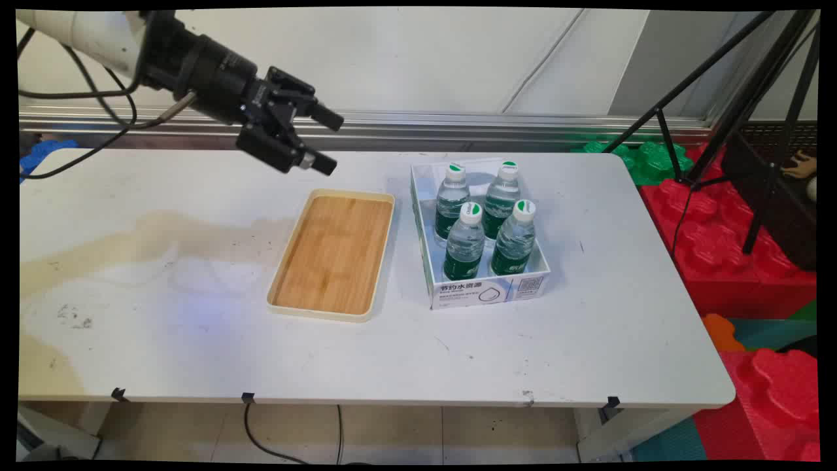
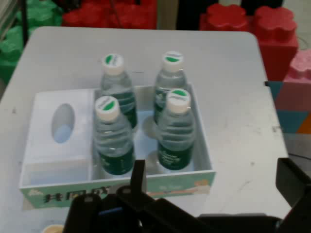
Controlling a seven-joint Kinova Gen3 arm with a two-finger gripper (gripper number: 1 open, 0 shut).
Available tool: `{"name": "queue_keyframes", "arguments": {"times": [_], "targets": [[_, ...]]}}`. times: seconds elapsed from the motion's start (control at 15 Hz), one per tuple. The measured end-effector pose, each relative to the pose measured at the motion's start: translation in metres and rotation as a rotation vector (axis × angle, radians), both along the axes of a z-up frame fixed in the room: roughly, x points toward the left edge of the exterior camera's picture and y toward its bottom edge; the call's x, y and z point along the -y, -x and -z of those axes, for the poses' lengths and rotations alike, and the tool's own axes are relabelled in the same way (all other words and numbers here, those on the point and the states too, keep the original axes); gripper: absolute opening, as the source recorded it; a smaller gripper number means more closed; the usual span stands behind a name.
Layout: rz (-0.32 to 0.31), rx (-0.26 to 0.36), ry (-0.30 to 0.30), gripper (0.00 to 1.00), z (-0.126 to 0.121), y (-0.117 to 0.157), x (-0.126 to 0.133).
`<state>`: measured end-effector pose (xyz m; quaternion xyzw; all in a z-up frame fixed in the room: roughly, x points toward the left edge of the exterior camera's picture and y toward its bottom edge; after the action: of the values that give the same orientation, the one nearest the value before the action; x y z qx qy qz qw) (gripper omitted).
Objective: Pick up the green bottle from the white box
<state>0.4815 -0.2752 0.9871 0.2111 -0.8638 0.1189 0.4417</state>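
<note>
My gripper (image 1: 329, 144) hangs open above the table's far side, just beyond the back end of a wooden tray (image 1: 333, 252) with a cream rim. It holds nothing. The tray lies bare. To the tray's right stands a white cardboard box (image 1: 487, 291) with several upright water bottles (image 1: 465, 242) in it, each with a green label and a white cap. In the hand view the gripper (image 2: 214, 187) points at the box (image 2: 53, 160), whose bottles (image 2: 114, 138) stand close together at its open end. A white cover with an oval hole closes the box's other end.
A brownish shadow of the arm falls over the table's left part. Red (image 1: 726, 255) and green (image 1: 644, 160) foam blocks lie on the floor off the table's right edge, with a black tripod (image 1: 752, 98) over them. An aluminium rail (image 1: 497, 124) runs along the wall behind.
</note>
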Motion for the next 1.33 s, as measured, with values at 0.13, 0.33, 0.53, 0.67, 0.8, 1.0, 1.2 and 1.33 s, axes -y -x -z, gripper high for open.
{"name": "queue_keyframes", "arguments": {"times": [0.13,0.33,0.53,0.67,0.8,1.0,1.2,1.33], "targets": [[-0.013,0.004,0.010,1.00,0.003,0.001,0.009],[-0.027,0.020,0.028,1.00,0.013,0.006,0.034],[-0.026,0.039,0.033,1.00,0.027,0.014,0.054],[-0.027,0.052,0.029,1.00,0.042,0.023,0.070],[-0.028,0.061,0.021,1.00,0.056,0.032,0.084],[-0.030,0.069,0.009,1.00,0.072,0.044,0.098],[-0.033,0.077,-0.010,1.00,0.093,0.060,0.116],[-0.035,0.084,-0.025,1.00,0.109,0.071,0.127]]}}
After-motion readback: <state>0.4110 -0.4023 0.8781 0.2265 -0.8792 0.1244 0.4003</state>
